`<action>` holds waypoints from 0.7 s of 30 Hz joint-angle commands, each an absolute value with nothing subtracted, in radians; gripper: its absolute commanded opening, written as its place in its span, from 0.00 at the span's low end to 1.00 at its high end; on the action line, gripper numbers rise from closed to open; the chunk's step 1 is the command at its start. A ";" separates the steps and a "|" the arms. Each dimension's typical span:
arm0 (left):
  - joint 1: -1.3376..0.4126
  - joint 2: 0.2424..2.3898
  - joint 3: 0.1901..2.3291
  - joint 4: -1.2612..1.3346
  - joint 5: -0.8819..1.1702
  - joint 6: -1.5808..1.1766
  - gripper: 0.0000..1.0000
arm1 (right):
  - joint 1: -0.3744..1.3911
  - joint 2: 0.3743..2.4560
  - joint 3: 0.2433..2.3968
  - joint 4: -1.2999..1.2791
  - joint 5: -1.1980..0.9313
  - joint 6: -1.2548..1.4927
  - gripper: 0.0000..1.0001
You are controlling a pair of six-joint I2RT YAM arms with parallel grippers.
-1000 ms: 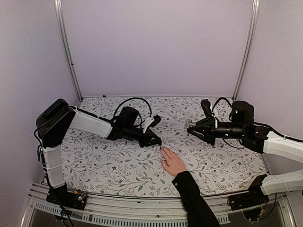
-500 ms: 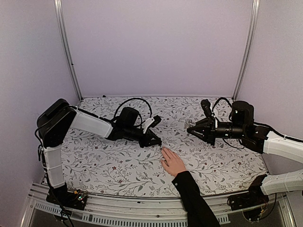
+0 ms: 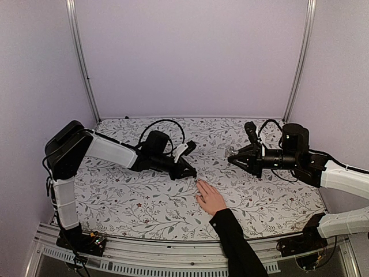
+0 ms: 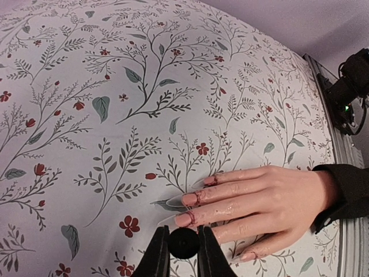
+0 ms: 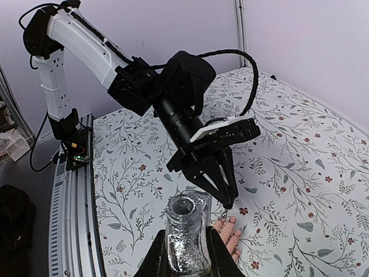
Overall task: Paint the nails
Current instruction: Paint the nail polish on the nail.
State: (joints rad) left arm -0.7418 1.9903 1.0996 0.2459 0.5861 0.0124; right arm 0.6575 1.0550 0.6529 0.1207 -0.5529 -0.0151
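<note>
A light-skinned hand (image 3: 211,199) with a black sleeve lies flat on the floral cloth, fingers pointing to the far left. In the left wrist view its long nails (image 4: 187,199) are pinkish with clear tips, with dark red smears at the cuticles. My left gripper (image 4: 183,234) is shut on a round black brush cap (image 4: 184,244) just above the fingertips; it also shows in the top view (image 3: 189,172). My right gripper (image 5: 187,249) is shut on an open glittery polish bottle (image 5: 185,228), held above the cloth at the right in the top view (image 3: 233,154).
The floral cloth (image 3: 138,202) covers the table. Metal posts (image 3: 82,63) stand at the back corners before the lilac walls. The left arm's cable (image 3: 164,122) loops above its wrist. The sleeve (image 3: 236,242) reaches over the front rail.
</note>
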 commanded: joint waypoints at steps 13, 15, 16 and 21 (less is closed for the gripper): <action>-0.733 2.008 1.127 0.227 0.539 0.009 0.00 | 0.650 1.057 0.647 0.142 -0.552 -0.011 0.00; -0.732 2.007 1.127 0.226 0.536 0.008 0.00 | 0.650 1.053 0.646 0.141 -0.551 -0.009 0.00; -0.731 2.004 1.127 0.225 0.534 0.008 0.00 | 0.650 1.051 0.646 0.141 -0.551 -0.009 0.00; -0.725 1.994 1.123 0.225 0.523 0.004 0.00 | 0.651 1.053 0.647 0.141 -0.551 -0.009 0.00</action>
State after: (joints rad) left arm -0.7345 1.9903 1.1057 0.2401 0.5365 0.0101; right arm 0.6575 1.0550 0.6529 0.1207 -0.5529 -0.0151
